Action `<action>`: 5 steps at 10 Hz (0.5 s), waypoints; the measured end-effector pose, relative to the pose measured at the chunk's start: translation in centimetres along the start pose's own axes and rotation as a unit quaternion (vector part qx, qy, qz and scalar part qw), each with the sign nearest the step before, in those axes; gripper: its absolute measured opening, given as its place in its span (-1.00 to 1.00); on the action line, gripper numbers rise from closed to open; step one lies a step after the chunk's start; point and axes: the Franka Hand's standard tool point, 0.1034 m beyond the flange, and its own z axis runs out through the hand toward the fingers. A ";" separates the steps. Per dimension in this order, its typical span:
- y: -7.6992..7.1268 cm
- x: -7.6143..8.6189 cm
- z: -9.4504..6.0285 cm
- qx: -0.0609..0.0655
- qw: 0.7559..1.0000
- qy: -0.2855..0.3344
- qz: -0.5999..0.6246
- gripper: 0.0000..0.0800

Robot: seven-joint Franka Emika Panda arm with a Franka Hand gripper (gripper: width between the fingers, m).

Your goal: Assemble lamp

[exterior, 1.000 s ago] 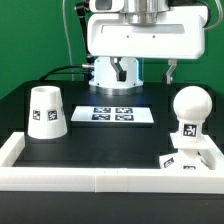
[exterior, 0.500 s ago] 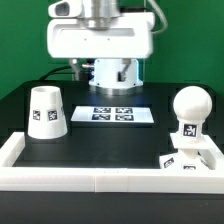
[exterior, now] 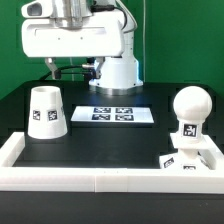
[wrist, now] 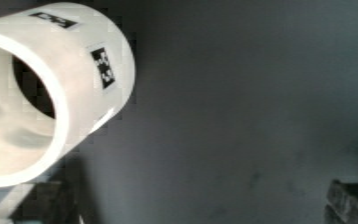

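Shifted toward the exterior view's left since 0.5 s ago and 1 s ago, the arm's white head is now seen high above the shade, while all 3 lamp parts are found unmoved

- Gripper: fingers are seen below the arm's white head in the exterior view, wide open; nothing is seen held
- Shade: stood wide end down on the black table at the exterior view's left, narrow end up, long axis judged upright. In the wrist view the shade is seen close below, so it is judged to lie below the claw, well off to one side
- Bulb: stood upright at the exterior view's right, round head up, well apart from the shade
- Base: seen right under the bulb, against the white tray wall
- Marker board: laid flat between shade and bulb, further back

Judgement: 1 arm only, and the shade is the nearest part; a descent onto it is likely called for, with jaws set across the upright wall
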 end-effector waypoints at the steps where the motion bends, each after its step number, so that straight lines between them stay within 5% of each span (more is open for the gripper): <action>1: 0.0 0.0 0.0 0.000 1.000 0.000 0.000 0.75; 5: 1.8 -1.5 1.0 0.009 1.000 -0.008 -0.022 0.75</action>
